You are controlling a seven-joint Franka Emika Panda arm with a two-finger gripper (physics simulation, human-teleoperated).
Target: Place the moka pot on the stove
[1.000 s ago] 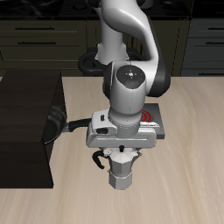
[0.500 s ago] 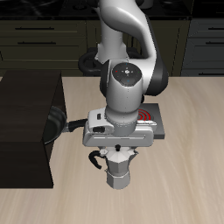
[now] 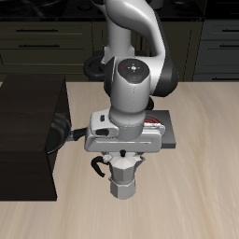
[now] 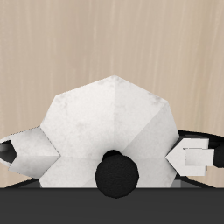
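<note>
The silver faceted moka pot [image 3: 122, 179] hangs under my gripper [image 3: 121, 161] near the table's front edge, its black handle [image 3: 97, 166] sticking out sideways. The gripper is shut on the pot's top. In the wrist view the pot's lid [image 4: 109, 118] fills the frame, with its black knob [image 4: 118, 172] close to the gripper body. The grey stove [image 3: 169, 133] lies farther back, behind the arm; only part of it shows and its coil rings are mostly hidden.
A black frying pan [image 3: 62, 133] sits beside the stove, its handle pointing toward the arm. A dark cabinet stands on the table on that side. A dark object [image 3: 92, 66] stands at the back by the robot's base.
The gripper and the moka pot have moved together, a little sideways toward the frying pan's side and upward. The arm now covers more of the stove's red rings.
</note>
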